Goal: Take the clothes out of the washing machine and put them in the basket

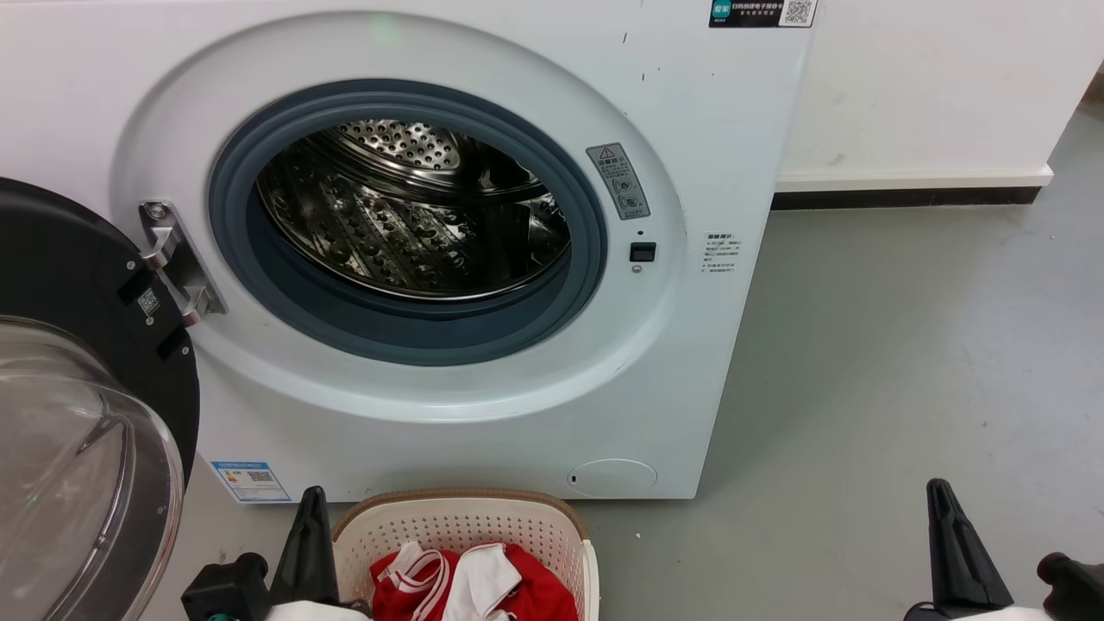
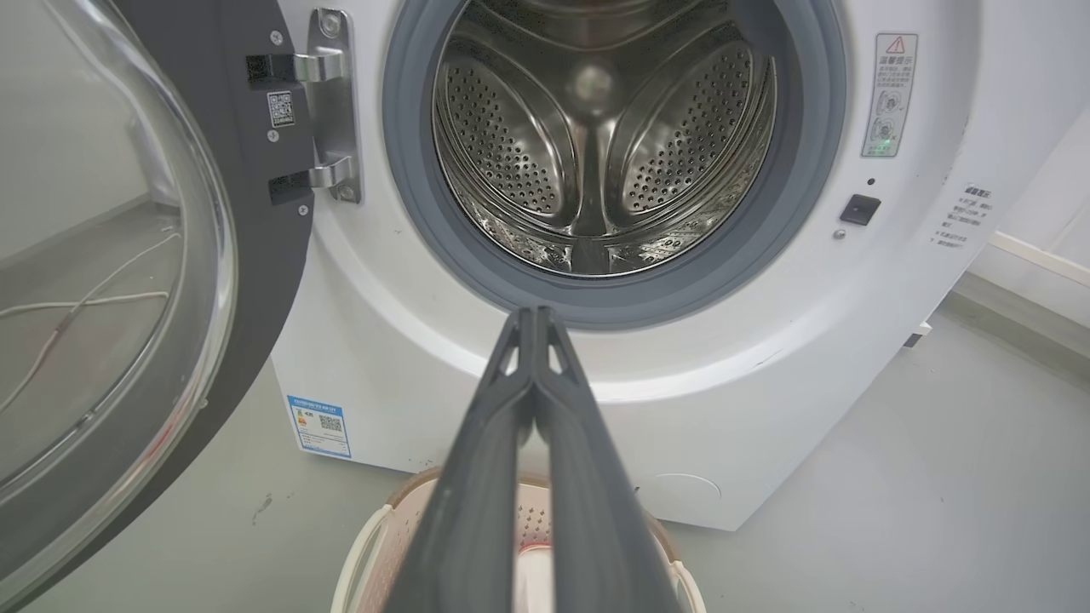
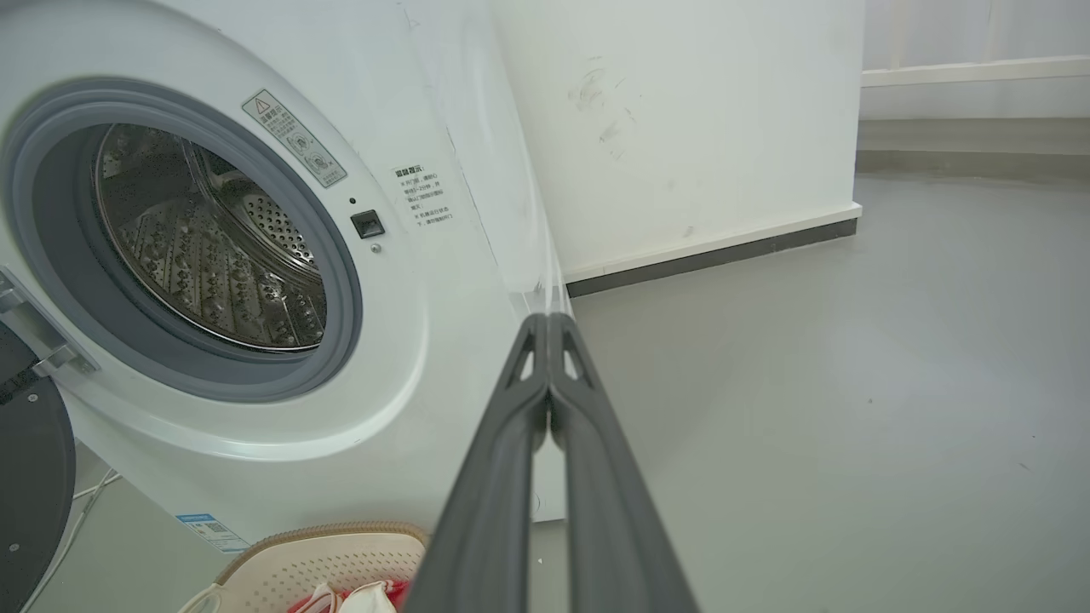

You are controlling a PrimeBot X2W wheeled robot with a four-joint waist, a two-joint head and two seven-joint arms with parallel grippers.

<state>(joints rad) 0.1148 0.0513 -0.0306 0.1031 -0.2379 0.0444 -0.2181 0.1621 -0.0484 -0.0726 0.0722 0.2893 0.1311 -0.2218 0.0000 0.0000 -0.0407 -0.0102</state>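
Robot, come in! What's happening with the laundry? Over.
Left gripper, right gripper: shut, empty. Clothes in basket. Washing machine drum empty, door open. Nothing in the way.

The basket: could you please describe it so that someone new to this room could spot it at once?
Find the big white washing machine with its door swung open. On the grey floor right in front of it stands the basket, cream perforated plastic with a brown rim. Nothing else nearby holds red-and-white clothes.

Dark grey tapered end effector fingers point(image 2: 477, 494)
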